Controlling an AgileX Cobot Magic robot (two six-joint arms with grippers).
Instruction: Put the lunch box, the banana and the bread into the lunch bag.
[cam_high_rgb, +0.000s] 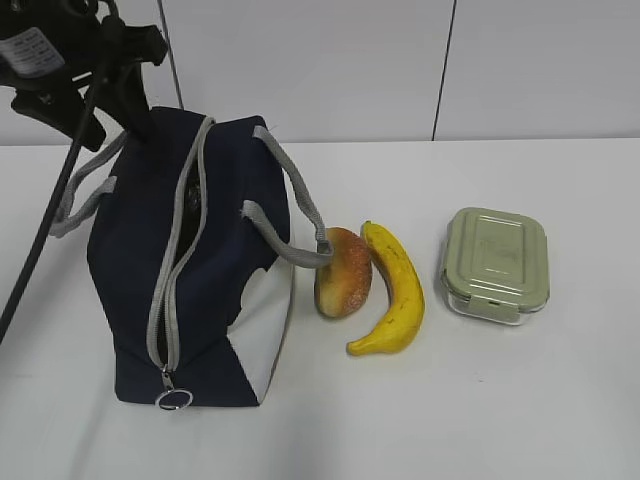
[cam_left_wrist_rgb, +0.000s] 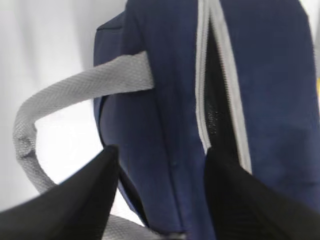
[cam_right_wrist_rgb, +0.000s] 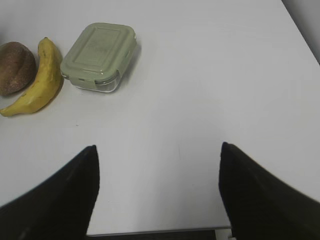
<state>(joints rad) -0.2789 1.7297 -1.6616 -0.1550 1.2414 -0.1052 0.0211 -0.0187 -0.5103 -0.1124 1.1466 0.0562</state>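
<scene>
The navy lunch bag (cam_high_rgb: 130, 260) stands on the left of the white table, its zipper (cam_high_rgb: 178, 270) partly undone. To its right lie the bread (cam_high_rgb: 343, 272), the banana (cam_high_rgb: 395, 290) and the sage-lidded lunch box (cam_high_rgb: 497, 262), all loose. My left gripper (cam_left_wrist_rgb: 162, 150) is open at the bag's far end, over the bag's top panel (cam_left_wrist_rgb: 170, 100). One finger is outside by the grey handle (cam_left_wrist_rgb: 75, 87); the other is over the navy panel left of the zipper. My right gripper (cam_right_wrist_rgb: 157, 147) hangs open over bare table, with the lunch box (cam_right_wrist_rgb: 99, 50), banana (cam_right_wrist_rgb: 37, 85) and bread (cam_right_wrist_rgb: 15, 67) ahead to its left.
The bag's second grey handle (cam_high_rgb: 300, 205) droops onto the bread. The zipper's ring pull (cam_high_rgb: 174, 399) hangs at the bag's near end. A black cable (cam_high_rgb: 40, 240) runs down the left side from the left arm. The table's front edge (cam_right_wrist_rgb: 160, 231) shows just below the right fingers.
</scene>
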